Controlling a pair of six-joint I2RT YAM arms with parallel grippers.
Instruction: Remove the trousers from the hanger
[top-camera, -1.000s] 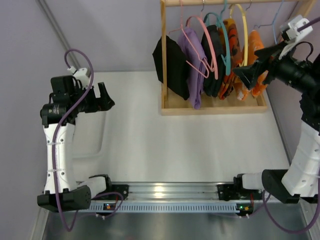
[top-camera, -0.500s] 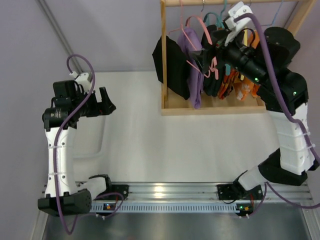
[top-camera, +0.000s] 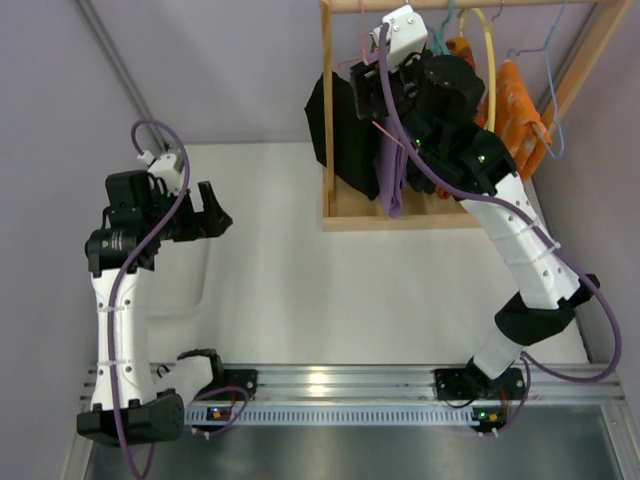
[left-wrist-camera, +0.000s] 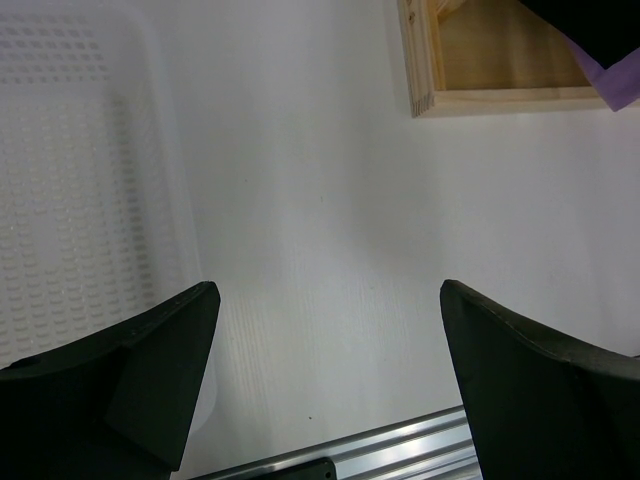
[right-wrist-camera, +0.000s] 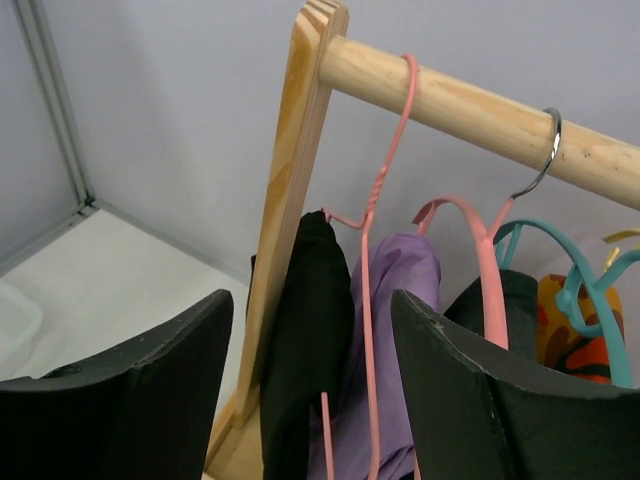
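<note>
A wooden rack (top-camera: 425, 215) at the back holds several hangers on its rod (right-wrist-camera: 470, 105). Black trousers (top-camera: 340, 130) hang at the left end on a thin pink wire hanger (right-wrist-camera: 365, 290), with a purple garment (top-camera: 392, 180) beside them. In the right wrist view the black trousers (right-wrist-camera: 305, 340) and the purple garment (right-wrist-camera: 400, 330) sit between my closing fingers. My right gripper (top-camera: 372, 88) is closing, up at the rack's left end, touching nothing. My left gripper (top-camera: 213, 207) is open and empty over the table at the left.
A thicker pink hanger (right-wrist-camera: 480, 270), a teal hanger (right-wrist-camera: 570, 290) and orange patterned garments (top-camera: 515, 110) hang further right. A white perforated tray (left-wrist-camera: 80, 180) lies at the table's left. The rack's wooden base (left-wrist-camera: 500, 70) and upright post (right-wrist-camera: 285, 230) stand close by.
My right arm has swung left along the rack, from its right end to the black trousers at the left end. My left arm has barely moved.
</note>
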